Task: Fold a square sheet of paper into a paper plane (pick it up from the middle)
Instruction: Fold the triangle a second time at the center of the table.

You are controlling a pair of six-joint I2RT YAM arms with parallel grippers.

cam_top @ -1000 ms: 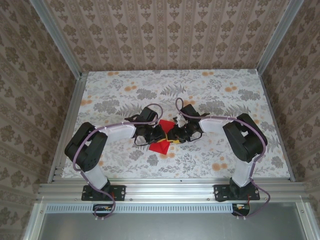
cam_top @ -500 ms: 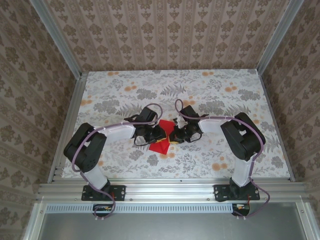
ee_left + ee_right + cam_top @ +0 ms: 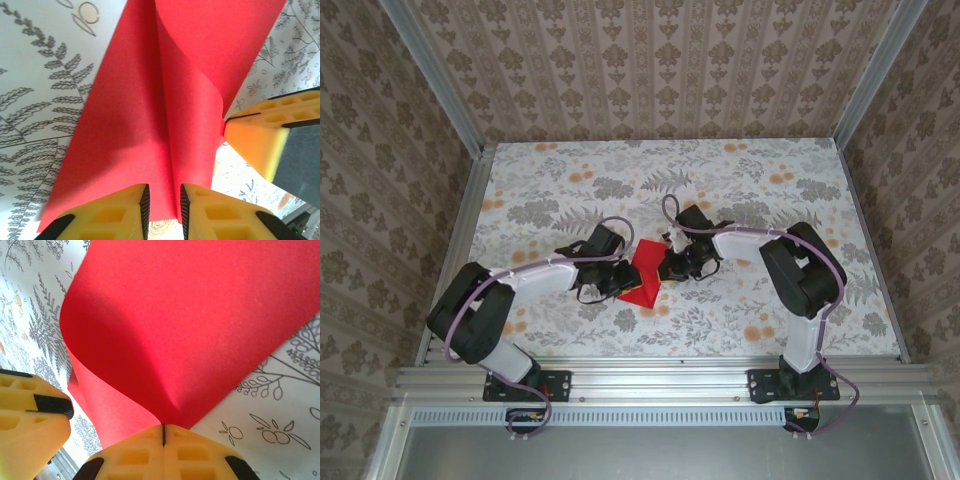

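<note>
left gripper [image 3: 163,196]: jaws a narrow slit apart, not pressing; a raised fold of the paper stands in the gap.
right gripper [image 3: 163,434]: jaws pressed together on the sheet's edge, close opposite the left gripper's tips.
square sheet of paper [image 3: 644,272]: red, between both grippers, curling up from the right one's pinch.
table [image 3: 740,180]: flowered, under the sheet and beyond both grippers.
</note>
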